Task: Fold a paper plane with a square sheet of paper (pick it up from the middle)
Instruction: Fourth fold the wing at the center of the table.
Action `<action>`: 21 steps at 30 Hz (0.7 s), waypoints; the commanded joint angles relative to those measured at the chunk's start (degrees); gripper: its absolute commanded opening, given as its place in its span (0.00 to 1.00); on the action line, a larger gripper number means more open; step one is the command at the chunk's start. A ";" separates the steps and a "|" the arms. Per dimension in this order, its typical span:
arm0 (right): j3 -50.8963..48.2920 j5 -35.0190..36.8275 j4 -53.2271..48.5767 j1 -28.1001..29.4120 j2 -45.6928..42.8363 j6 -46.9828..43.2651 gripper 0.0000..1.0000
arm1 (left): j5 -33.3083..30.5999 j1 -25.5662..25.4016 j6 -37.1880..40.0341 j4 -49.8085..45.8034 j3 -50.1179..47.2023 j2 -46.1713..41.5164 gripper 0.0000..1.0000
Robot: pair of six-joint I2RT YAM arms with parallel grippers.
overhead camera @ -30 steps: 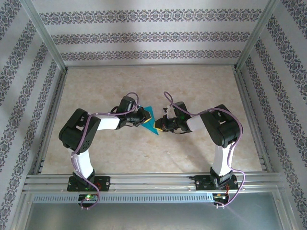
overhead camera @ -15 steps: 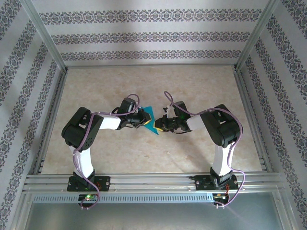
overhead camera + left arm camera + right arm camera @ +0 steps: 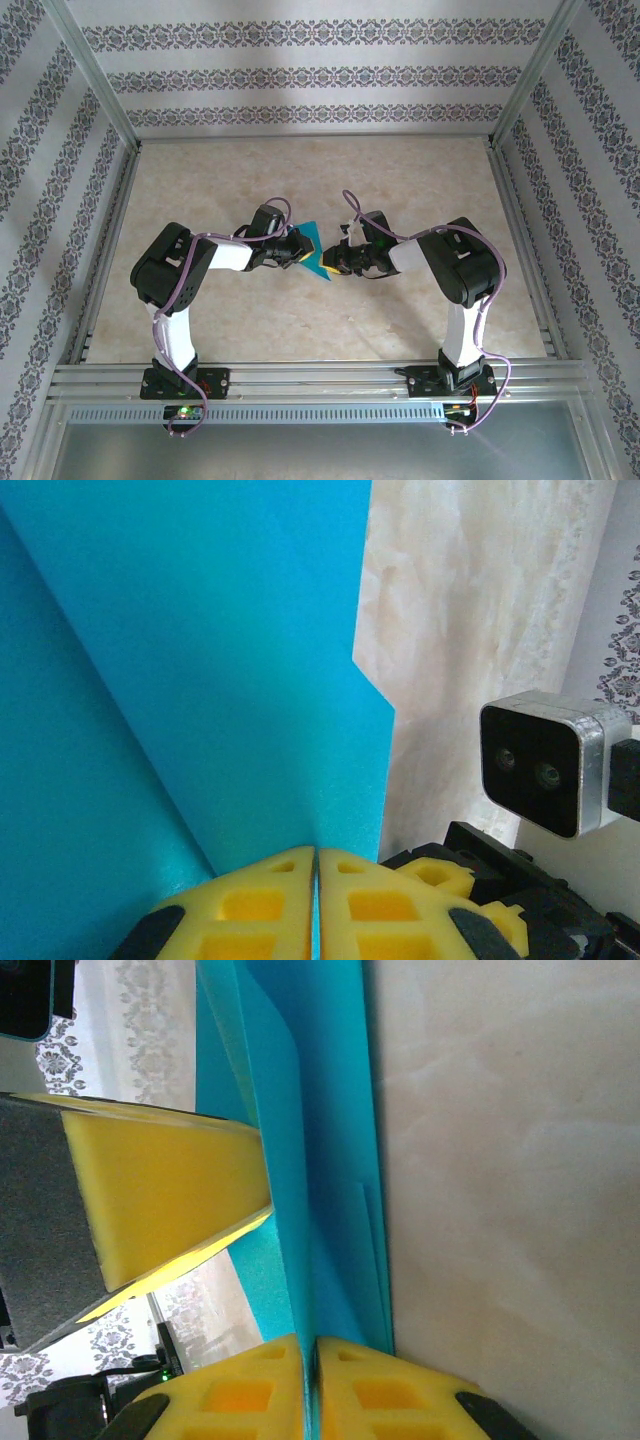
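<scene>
The square sheet of paper [image 3: 312, 243] is teal and folded into layers with a crease, held off the table between both arms. Whether it forms the paper plane I cannot tell. My left gripper [image 3: 297, 251] is shut on its left side. In the left wrist view the yellow fingertips [image 3: 270, 905] press together on the paper [image 3: 200, 680]. My right gripper [image 3: 334, 262] is shut on the lower right edge. In the right wrist view that gripper [image 3: 308, 1385] pinches the layered paper [image 3: 320, 1160], and the left gripper's yellow finger [image 3: 165, 1195] lies against the sheet's other side.
The beige marble-patterned tabletop [image 3: 300, 170] lies open behind the arms. Metal frame rails [image 3: 105, 215] and patterned walls close it in on three sides. The right wrist's camera housing [image 3: 545, 760] sits close to the left gripper.
The left arm's elbow has shifted a little to the right and the paper has tilted slightly. The right gripper has stayed in place.
</scene>
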 commanded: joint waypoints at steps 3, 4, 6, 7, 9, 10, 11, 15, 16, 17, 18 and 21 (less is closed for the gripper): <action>-1.62 7.50 -7.83 -0.31 4.37 -0.87 0.16 | 0.16 0.60 0.60 -0.39 0.86 1.37 0.10; -1.53 7.50 -7.98 -0.38 4.40 -0.89 0.17 | 0.41 0.66 0.60 -0.26 0.96 1.54 0.11; -1.53 7.50 -8.14 -0.38 4.50 -0.92 0.17 | 0.67 0.60 0.64 0.13 1.04 1.65 0.12; -1.53 7.50 -8.19 -0.38 4.54 -0.85 0.17 | 0.78 0.65 0.61 0.23 1.02 1.73 0.12; -1.53 7.50 -8.43 -0.38 4.63 -0.94 0.17 | 1.00 0.66 0.73 0.32 1.15 1.88 0.13; -1.53 7.58 -8.48 -0.38 4.56 -0.92 0.17 | 1.09 0.64 0.68 0.32 1.23 1.91 0.13; -1.45 7.65 -8.65 -0.38 4.69 -0.93 0.16 | 1.14 0.68 0.77 0.40 1.16 1.99 0.13; -1.44 7.93 -9.11 -0.41 4.81 -0.99 0.15 | 1.58 0.63 0.61 1.10 1.27 2.03 0.13; -1.44 8.02 -9.20 -0.47 4.81 -1.09 0.15 | 1.71 0.61 0.60 1.26 1.41 1.94 0.13; -1.38 8.11 -9.31 -0.49 4.82 -1.10 0.15 | 1.87 0.67 0.62 1.48 1.40 1.89 0.13; -1.31 8.18 -9.55 -0.51 4.82 -1.29 0.16 | 2.06 0.68 0.60 1.78 1.41 1.86 0.13; -1.00 8.29 -10.11 -0.47 5.07 -1.69 0.17 | 2.45 0.64 0.86 1.89 1.66 1.90 0.13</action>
